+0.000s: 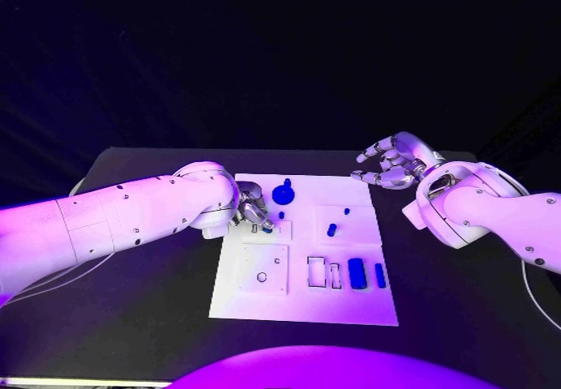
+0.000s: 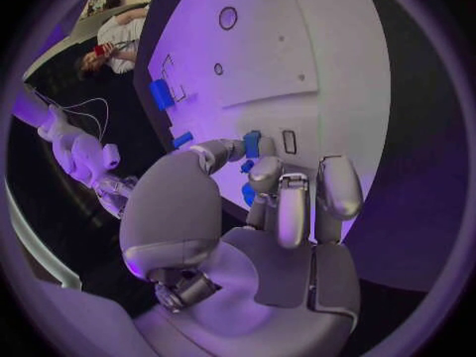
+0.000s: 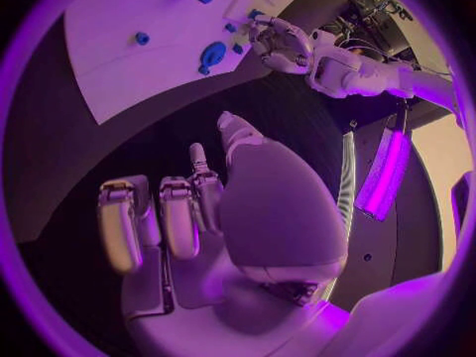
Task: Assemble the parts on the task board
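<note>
While left hand pinches small blue part over task board, right hand empty, fingers apart, beyond board's corner

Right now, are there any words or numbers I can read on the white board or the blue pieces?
No readable text: the white task board shows only outlined slots and holes, with no letters or numbers.
The blue parts are plain, without labels.
The left robot hand and right robot hand carry no readable markings.
</note>
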Motion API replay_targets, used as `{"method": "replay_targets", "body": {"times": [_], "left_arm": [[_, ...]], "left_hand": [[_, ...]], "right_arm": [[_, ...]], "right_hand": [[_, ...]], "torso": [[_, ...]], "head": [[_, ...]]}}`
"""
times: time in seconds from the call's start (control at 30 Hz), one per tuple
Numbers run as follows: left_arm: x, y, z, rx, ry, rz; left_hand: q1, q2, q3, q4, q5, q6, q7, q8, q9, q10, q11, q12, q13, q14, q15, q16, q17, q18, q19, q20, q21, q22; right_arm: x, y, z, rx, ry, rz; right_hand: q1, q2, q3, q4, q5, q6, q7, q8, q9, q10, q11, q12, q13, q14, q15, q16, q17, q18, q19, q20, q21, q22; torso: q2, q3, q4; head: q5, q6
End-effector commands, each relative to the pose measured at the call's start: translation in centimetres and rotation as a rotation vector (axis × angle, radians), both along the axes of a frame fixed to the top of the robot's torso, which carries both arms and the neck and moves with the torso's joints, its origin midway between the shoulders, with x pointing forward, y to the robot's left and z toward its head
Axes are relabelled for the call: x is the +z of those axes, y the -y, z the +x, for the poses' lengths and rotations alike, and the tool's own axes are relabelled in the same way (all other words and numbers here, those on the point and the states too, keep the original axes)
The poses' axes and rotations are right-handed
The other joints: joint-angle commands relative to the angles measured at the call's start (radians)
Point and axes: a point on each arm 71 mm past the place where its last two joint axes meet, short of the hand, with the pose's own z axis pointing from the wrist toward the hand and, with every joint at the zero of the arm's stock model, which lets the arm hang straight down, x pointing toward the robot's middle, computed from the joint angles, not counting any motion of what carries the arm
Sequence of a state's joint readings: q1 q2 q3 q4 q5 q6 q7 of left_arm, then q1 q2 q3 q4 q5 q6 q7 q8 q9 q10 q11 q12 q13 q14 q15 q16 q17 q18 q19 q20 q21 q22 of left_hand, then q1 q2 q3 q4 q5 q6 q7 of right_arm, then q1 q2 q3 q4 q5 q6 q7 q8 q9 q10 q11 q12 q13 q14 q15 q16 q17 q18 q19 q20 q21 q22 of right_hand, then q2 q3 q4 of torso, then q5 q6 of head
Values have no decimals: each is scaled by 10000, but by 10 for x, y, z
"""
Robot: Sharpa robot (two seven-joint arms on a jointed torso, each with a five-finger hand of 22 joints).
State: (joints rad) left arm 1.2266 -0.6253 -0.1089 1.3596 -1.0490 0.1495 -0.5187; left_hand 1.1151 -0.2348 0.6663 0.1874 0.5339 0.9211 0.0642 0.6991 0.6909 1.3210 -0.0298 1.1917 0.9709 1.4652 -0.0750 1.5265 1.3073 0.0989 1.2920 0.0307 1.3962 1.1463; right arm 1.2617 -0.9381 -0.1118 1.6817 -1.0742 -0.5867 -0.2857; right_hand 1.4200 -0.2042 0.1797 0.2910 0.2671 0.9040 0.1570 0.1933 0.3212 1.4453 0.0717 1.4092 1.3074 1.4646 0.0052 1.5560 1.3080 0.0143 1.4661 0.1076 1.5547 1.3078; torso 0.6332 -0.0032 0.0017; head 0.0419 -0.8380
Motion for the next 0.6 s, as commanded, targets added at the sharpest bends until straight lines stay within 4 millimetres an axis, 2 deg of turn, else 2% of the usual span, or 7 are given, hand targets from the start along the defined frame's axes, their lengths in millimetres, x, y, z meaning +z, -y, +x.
{"method": "replay_targets", "body": {"times": [0.03,0.6], "left_arm": [[-2,1,-2,-252,-211,206],[-5,6,-1,-346,-379,251]], "left_hand": [[17,109,2172,-2224,40,217,-145,35,-21,62,29,28,2,804,-84,46,1659,-66,77,-4,66,4],[-109,165,2106,-2156,32,221,-159,69,24,144,21,116,132,816,-86,65,1703,-72,79,-7,74,25]], "right_arm": [[0,-1,0,110,-16,-58],[-1,-1,0,109,-26,-62]], "right_hand": [[9,6,64,-21,67,90,1,58,4,-83,12,-59,1296,969,-60,-23,2241,-93,956,-47,-41,2519],[9,6,64,-21,67,90,1,58,4,-83,12,-59,1296,969,-60,-23,2241,-93,956,-47,-41,2519]], "torso": [[2,0,6],[11,3,-8]], "head": [[-8,-4],[-21,-49]]}}
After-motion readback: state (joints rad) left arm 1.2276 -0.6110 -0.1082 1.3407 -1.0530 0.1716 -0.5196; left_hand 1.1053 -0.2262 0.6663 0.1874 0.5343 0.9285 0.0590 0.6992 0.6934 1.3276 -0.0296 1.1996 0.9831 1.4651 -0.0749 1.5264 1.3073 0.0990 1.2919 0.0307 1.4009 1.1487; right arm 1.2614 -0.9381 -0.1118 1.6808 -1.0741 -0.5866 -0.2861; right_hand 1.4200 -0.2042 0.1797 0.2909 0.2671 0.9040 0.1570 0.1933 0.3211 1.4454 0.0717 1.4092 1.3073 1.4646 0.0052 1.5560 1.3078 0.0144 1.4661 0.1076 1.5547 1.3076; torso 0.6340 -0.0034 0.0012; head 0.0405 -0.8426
